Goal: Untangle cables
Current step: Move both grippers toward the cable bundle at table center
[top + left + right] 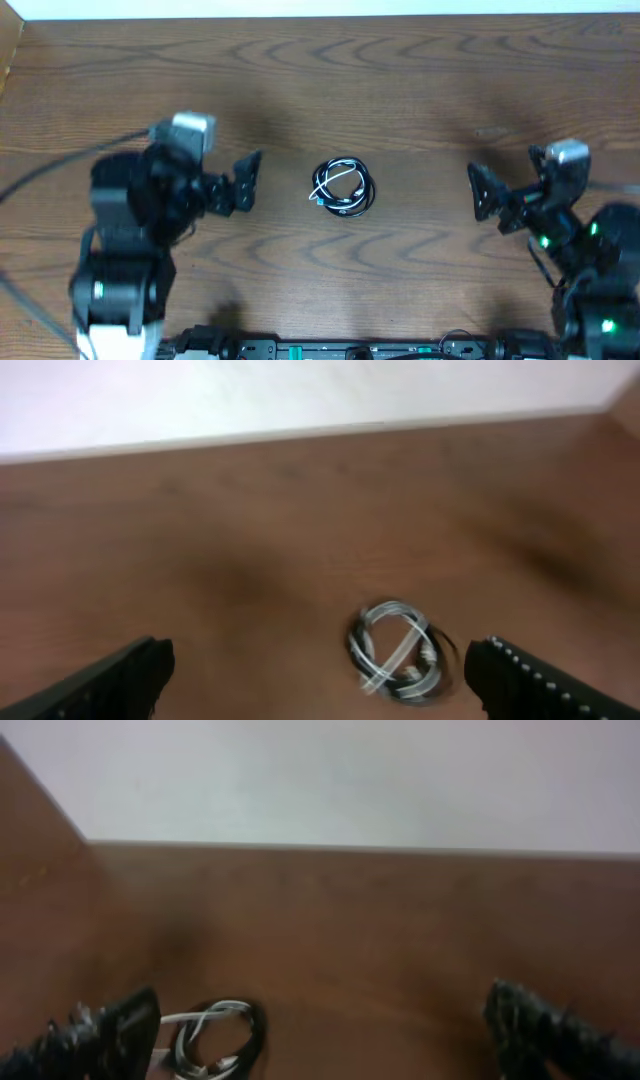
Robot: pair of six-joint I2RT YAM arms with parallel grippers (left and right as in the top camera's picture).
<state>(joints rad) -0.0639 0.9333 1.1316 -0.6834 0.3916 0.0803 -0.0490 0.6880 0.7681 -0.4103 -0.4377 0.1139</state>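
The cables [338, 183] lie as one small tangled coil of black and white cord in the middle of the wooden table. My left gripper [247, 183] stands open a short way left of the coil, touching nothing. My right gripper [481, 194] is open too, farther off to the coil's right. In the left wrist view the cables [395, 652] sit ahead, close to the right finger, and the left gripper [320, 660] holds nothing. In the right wrist view the cables [205, 1014] lie beside the left finger, partly cut off by the frame edge, and the right gripper [320, 1020] is empty.
The wooden table [400, 90] reaches back to a pale wall. A raised wooden edge [10, 60] runs along the far left. A thick black arm cable [50, 170] trails left of the left arm. Equipment lines the front edge [330, 350].
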